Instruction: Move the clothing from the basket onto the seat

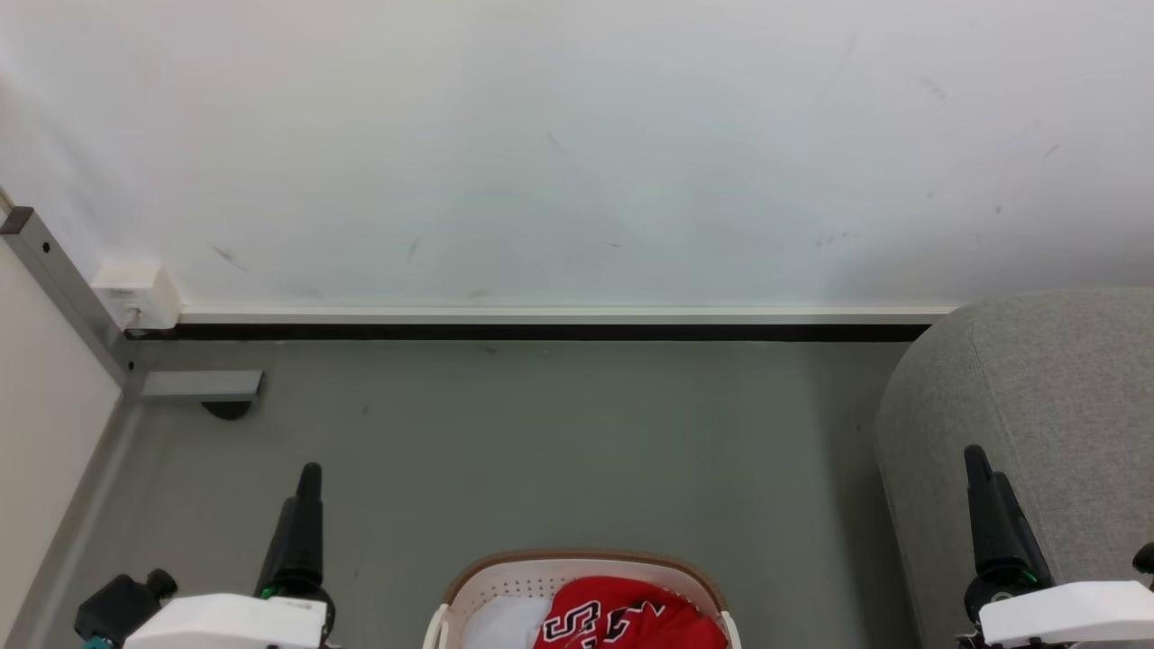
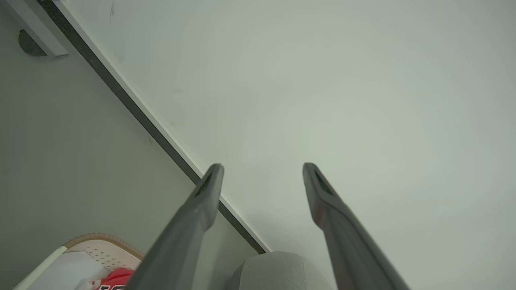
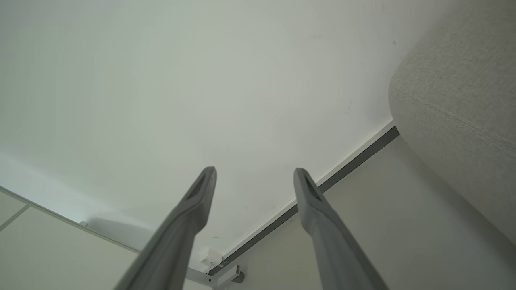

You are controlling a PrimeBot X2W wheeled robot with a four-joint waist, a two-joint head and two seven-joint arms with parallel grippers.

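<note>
Head view: basket (image 1: 586,559) btm centre on floor (image 1: 577,451), red clothing (image 1: 622,617) inside. Seat (image 1: 1037,406) at right, apart from basket. Left hand (image 1: 302,514) and right hand (image 1: 996,514) sit low, either side.
L wrist view: fingers spread wide, nothing btwn.
R wrist view: also open, empty, seat close by.

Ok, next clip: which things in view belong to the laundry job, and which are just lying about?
Job: cream basket; red clothing inside it; grey seat at the right; left gripper and right gripper, both open and empty.
Not the job: white wall box; grey metal frame foot; black skirting strip.
</note>
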